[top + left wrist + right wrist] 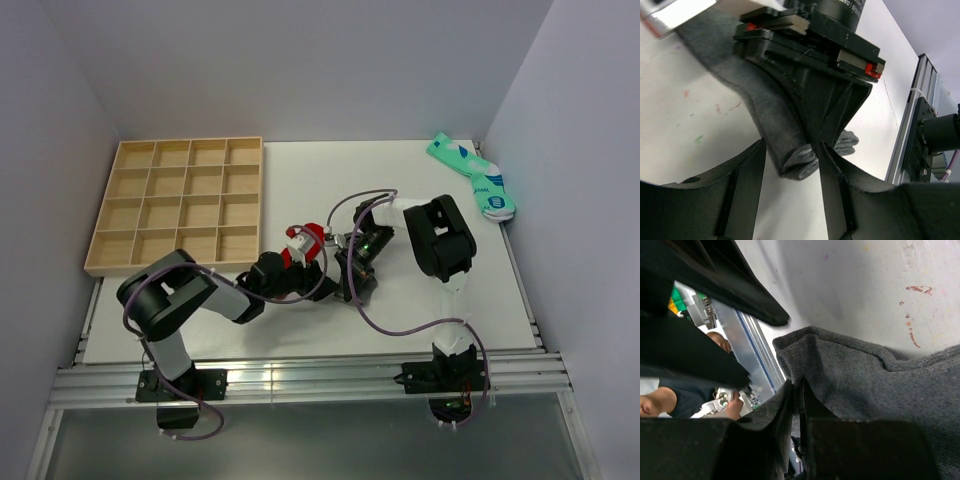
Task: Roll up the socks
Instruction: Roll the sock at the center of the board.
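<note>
The dark grey sock (pixel 765 95) lies on the white table between both grippers. My right gripper (pixel 797 390) is shut on a fold of the grey sock (pixel 875 385). In the left wrist view the right gripper (pixel 816 142) pinches the sock near its end. My left gripper (pixel 792 175) is open, with its fingers (pixel 752 170) on either side of the sock's folded end (pixel 799 161). In the top view the left gripper (pixel 305 278) and right gripper (pixel 350 285) meet at table centre and hide the grey sock. The red sock (pixel 306 241) sits bunched just behind the left gripper.
A wooden compartment tray (pixel 180 205) stands at the back left. Mint-green patterned socks (pixel 475 178) lie at the back right corner. The aluminium rail (pixel 320 380) runs along the near table edge. Purple cables loop round both arms.
</note>
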Tool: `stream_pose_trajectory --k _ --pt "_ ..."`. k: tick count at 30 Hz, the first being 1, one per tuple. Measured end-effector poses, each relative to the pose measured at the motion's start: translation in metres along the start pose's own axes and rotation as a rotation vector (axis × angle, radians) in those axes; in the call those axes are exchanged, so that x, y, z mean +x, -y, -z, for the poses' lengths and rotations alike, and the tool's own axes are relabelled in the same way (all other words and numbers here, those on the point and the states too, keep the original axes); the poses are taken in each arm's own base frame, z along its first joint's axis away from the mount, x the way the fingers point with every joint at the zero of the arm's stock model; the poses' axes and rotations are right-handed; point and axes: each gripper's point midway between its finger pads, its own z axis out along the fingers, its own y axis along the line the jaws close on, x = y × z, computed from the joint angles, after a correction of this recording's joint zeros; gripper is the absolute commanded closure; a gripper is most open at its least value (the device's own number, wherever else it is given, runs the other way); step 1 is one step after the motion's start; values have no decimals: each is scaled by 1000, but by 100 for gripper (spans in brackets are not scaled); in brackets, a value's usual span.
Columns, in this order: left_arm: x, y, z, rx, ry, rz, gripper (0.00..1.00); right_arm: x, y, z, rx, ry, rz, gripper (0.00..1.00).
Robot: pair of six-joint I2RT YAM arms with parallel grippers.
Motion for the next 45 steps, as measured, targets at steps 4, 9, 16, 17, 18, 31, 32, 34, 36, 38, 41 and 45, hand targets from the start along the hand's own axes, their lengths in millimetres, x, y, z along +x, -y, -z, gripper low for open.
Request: stream_pose_trajectory --k 4,9,16,17,18,31,32,34,36,38,41,45 --pt "5 6 -11 33 -18 -5 49 0 0 0 -1 0 -3 88" --pt "11 5 -15 46 -27 -5 50 0 1 1 -1 2 -5 89" --pt "14 8 -16 69 -34 -4 50 0 2 4 -1 11 -14 89" --pt "14 9 -16 74 -37 -4 50 0 3 4 -1 11 -14 89" --pt "15 9 -16 78 -40 -4 50 0 3 4 -1 12 -15 89" --pt "30 8 -15 100 -92 3 51 2 5 2 -7 3 -29 91" --pt "31 9 -15 103 -95 3 51 2 5 2 -7 3 -30 91" --pt "32 10 -15 108 -99 4 51 2 5 3 -7 4 -31 91" --pt "32 10 -14 113 -103 3 51 2 6 3 -7 6 -32 91" --pt "33 11 -14 116 -107 4 52 2 6 4 -7 8 -34 91" --pt "37 9 -14 111 -120 2 53 2 7 4 -7 10 -35 91" --pt "39 6 -15 106 -127 -4 54 2 7 4 -7 10 -35 91"
